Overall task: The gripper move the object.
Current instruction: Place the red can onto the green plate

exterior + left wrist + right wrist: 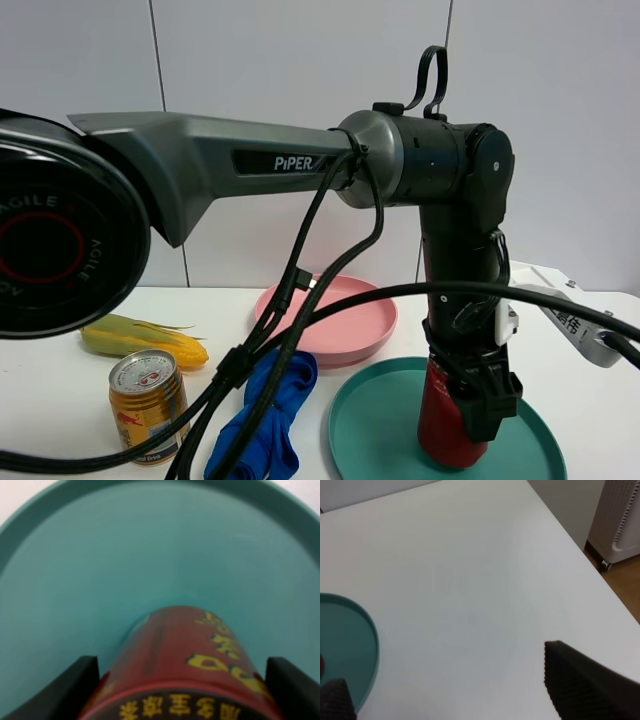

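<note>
The tall red can with gold lettering stands upright on the teal plate at the front right. My left gripper reaches across from the left and points straight down over it. In the left wrist view the can fills the gap between the two black jaws, which press against its sides, and the teal plate lies under it. My right gripper is open and empty over bare white table, beside the teal plate's rim.
A pink plate sits behind the teal one. A shorter gold-yellow can, a corn cob and a blue cloth lie at the front left. Black cables hang across the cloth. The table edge is near the right gripper.
</note>
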